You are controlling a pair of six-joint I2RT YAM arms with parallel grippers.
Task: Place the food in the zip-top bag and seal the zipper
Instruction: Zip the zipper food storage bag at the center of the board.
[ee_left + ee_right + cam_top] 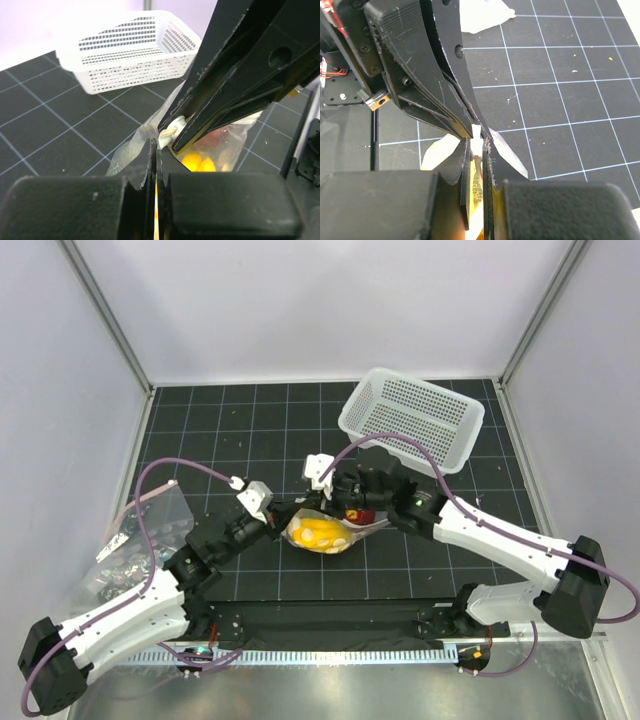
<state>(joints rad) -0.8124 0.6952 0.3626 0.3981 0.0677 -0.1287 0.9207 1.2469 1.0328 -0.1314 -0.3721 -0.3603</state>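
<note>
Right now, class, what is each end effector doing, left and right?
Left end effector: closed, pinching the zip-top bag edge.
Right end effector: closed on the bag's zipper.

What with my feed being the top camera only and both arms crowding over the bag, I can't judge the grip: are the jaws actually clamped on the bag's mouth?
Observer: Yes. The left wrist view shows the left jaws shut on the edge of the zip-top bag.
Operator: And the right ones?
Observer: The right wrist view shows the right jaws pinched on the pale zipper.
Operator: How far apart are the two grips?
Observer: Hardly apart. In both wrist views the two pairs of tips meet at nearly the same spot. I can't tell whether they touch.
</note>
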